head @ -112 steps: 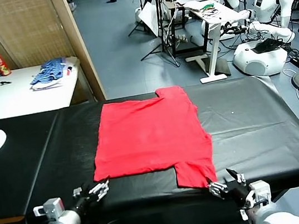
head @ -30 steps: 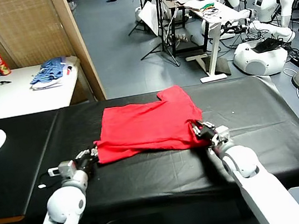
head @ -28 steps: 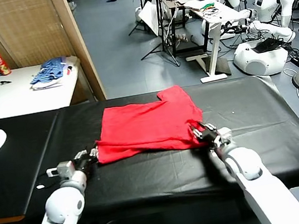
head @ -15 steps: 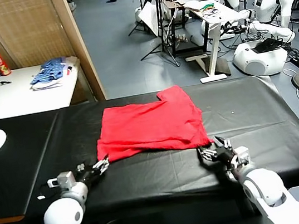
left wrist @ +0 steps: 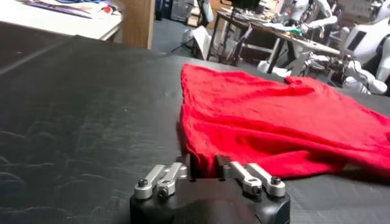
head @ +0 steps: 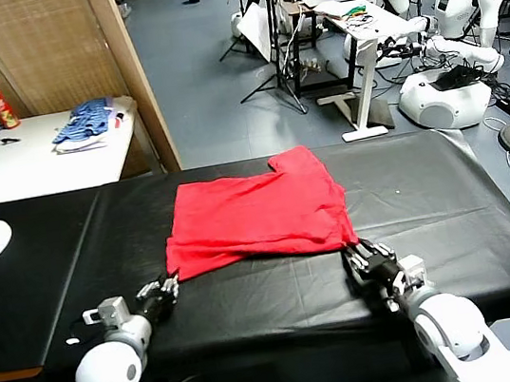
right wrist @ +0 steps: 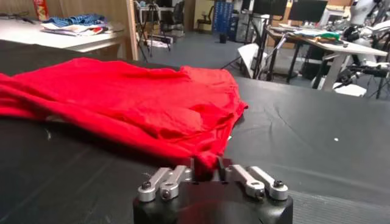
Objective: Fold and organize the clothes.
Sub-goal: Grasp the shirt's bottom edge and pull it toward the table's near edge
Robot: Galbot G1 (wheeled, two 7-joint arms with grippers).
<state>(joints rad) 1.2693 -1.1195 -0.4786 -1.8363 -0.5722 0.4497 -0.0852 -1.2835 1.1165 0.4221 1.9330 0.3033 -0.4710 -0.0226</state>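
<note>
A red T-shirt (head: 256, 212), folded over on itself, lies near the middle of the black worktop (head: 428, 194). The left end effector (head: 163, 292) sits at the shirt's near left corner, its fingers drawn together at the hem, with cloth caught there. The right end effector (head: 365, 256) is pinching the near right corner, red fabric showing between its fingers in the right wrist view. Gripping both near corners likely readies another fold. Striped blue fabric (head: 86, 120) rests on a white side table (head: 30, 162).
</note>
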